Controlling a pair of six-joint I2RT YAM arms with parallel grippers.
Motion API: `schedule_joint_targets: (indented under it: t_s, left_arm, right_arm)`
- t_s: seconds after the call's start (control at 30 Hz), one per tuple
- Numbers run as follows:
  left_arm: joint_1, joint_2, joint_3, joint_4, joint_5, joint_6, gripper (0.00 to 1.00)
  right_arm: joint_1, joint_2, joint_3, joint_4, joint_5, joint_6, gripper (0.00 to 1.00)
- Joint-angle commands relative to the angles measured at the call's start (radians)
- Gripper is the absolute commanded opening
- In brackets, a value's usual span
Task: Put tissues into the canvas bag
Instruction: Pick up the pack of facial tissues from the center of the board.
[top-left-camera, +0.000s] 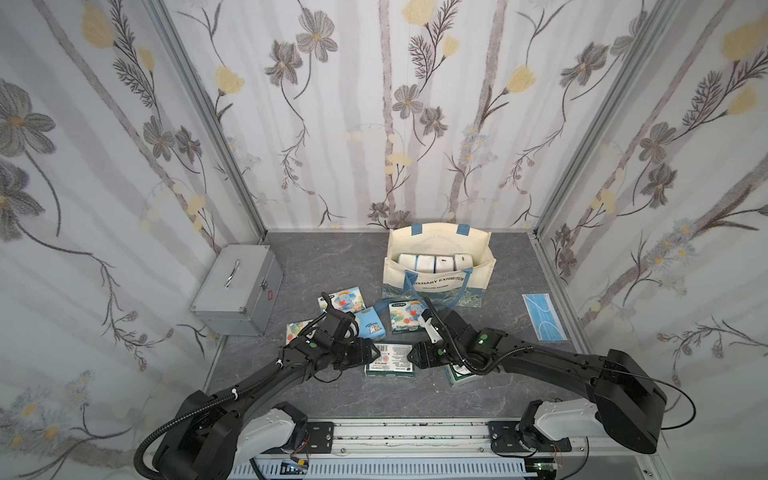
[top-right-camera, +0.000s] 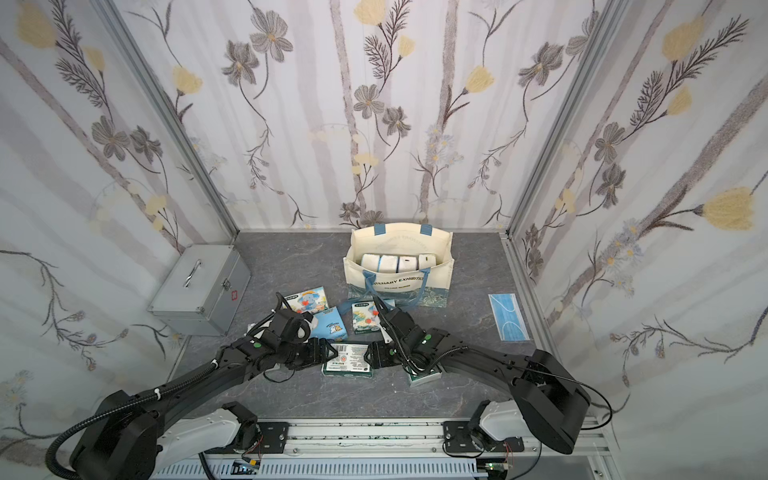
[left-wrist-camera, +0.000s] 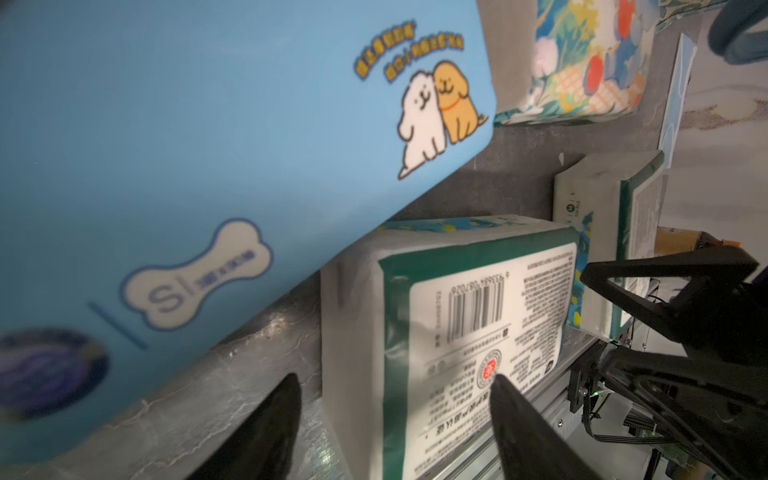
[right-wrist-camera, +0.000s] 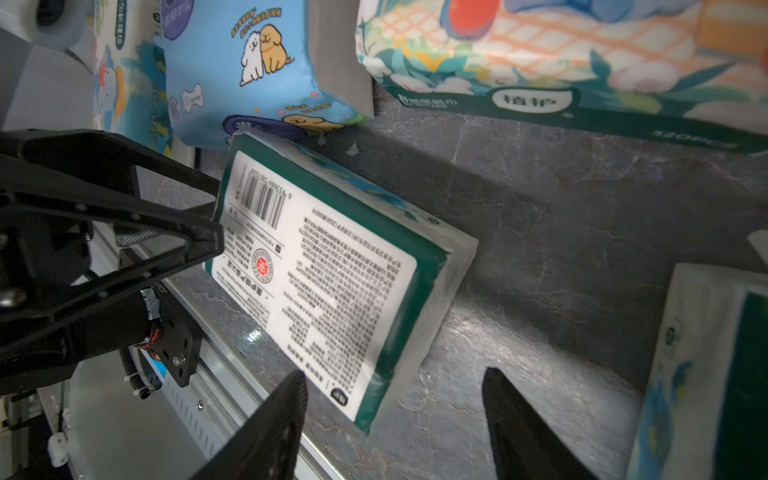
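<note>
Metal case (top-left-camera: 237, 286) (lid shut), blue face mask (top-left-camera: 544, 316) well apart

Floral walls (top-left-camera: 374, 124), grey marbled floor (top-left-camera: 332, 257)

"EXHIBITION" on the canvas bag (top-left-camera: 440, 282), bone-framed "S" on the light-blue tissue pack (left-wrist-camera: 208, 124)

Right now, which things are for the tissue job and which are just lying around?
For the job:
- canvas bag
- four tissue packs standing inside it
- green-edged barcode pack
- light blue puppy pack
- elephant-print packs
- second green-edged pack

Just lying about:
- grey metal case
- blue face mask
</note>
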Motion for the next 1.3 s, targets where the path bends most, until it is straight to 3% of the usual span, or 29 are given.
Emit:
schedule_joint_targets:
  t_s: [0.0,0.2,0.3,0.43,0.53,1.03,1.27]
  left_arm:
    - [0.0,0.018,-0.009,0.031,0.007,-0.005,0.35]
    - [-0.001,0.042,-0.014,0.028,-0.013,-0.002,0.3]
    - [0.0,0.045,-0.021,0.029,-0.027,-0.002,0.26]
    - [0.0,0.051,-0.036,0.027,-0.053,0.001,0.15]
    - [0.0,0.051,-0.052,0.024,-0.076,0.002,0.07]
    - [0.002,0.021,-0.1,0.036,-0.073,0.005,0.08]
    - [0.001,0.001,-0.122,0.067,-0.057,-0.015,0.08]
  right_arm:
    - [-0.006,0.009,-0.001,0.065,-0.05,0.025,0.68]
    - [-0.03,0.037,-0.008,0.064,-0.056,0.036,0.72]
    - [-0.038,0.047,-0.026,0.096,-0.076,0.05,0.82]
    - [-0.046,0.06,-0.048,0.152,-0.116,0.074,0.91]
    - [-0.046,0.073,-0.053,0.181,-0.138,0.089,0.93]
    - [-0.052,0.205,-0.093,0.491,-0.271,0.241,0.91]
    - [-0.052,0.225,-0.07,0.55,-0.311,0.264,0.79]
